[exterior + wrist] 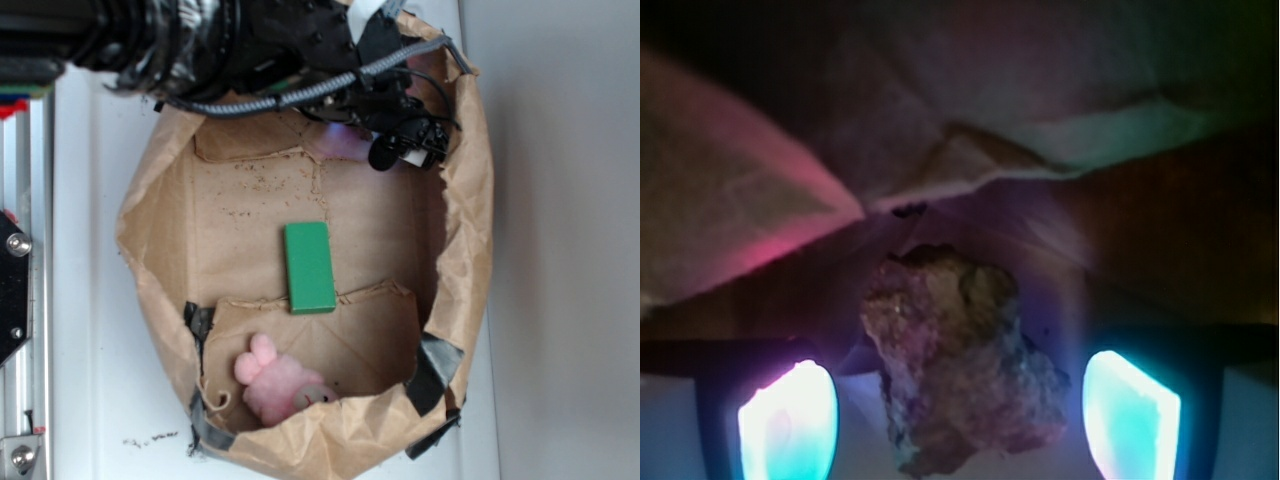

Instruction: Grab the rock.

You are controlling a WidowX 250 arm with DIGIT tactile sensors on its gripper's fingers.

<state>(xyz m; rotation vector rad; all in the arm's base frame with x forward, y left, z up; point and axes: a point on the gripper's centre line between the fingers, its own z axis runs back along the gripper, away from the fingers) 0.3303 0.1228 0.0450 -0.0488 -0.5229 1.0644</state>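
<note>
Up top in the exterior view, gripper (392,140) lowered into the upper right corner of the paper-lined box (150,215), mostly hidden under black arm (250,40) and cables. Spread wide in the wrist view, glowing pads (788,425) at lower left and lower right, apart from the stone. Rock (958,365) between them, low center of the wrist frame, on the box floor against a crumpled paper wall. Not visible from outside. Green block (309,267) flat at box center; pink plush (280,385) at the lower edge.
</note>
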